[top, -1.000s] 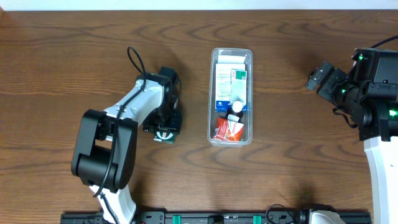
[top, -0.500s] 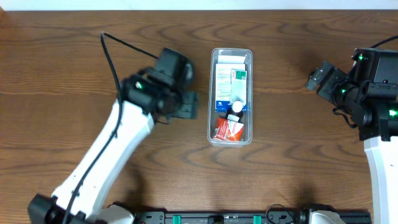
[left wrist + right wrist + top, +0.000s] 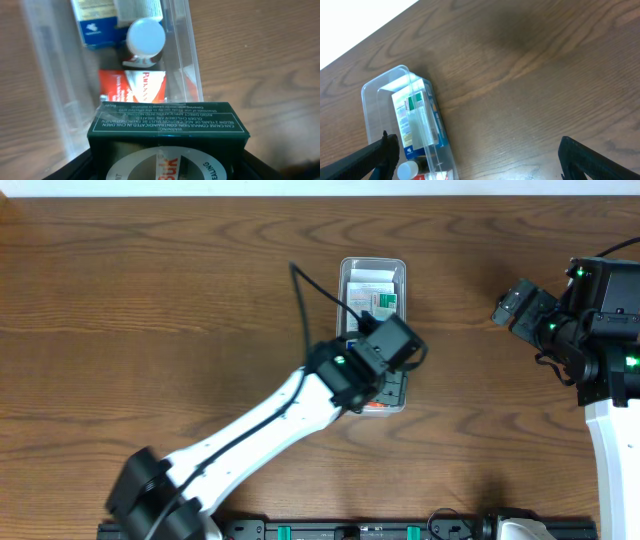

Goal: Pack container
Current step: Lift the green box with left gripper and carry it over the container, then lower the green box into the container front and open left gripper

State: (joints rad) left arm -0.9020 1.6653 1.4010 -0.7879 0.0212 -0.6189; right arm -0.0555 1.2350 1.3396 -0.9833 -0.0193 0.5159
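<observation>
The clear plastic container [image 3: 372, 261] lies lengthwise at the table's middle. It also shows in the left wrist view [image 3: 183, 60] and the right wrist view [image 3: 379, 90]. In it are a blue-and-white box [image 3: 95, 20], a white-capped bottle [image 3: 145, 37] and a red box [image 3: 135, 85]. My left gripper [image 3: 167, 167] is shut on a dark green box [image 3: 167, 125] and holds it just above the container's near end. In the overhead view the left wrist [image 3: 385, 350] hides that end. My right gripper [image 3: 510, 305] is open and empty, well to the container's right.
Brown wooden table [image 3: 150, 280] all round. A black rail [image 3: 350, 530] runs along the near edge. The right arm's body [image 3: 610, 330] stands at the right edge.
My left arm has swung from the table's left side rightwards with the dark green box, and is now over the container's near end. The right arm has not moved.
</observation>
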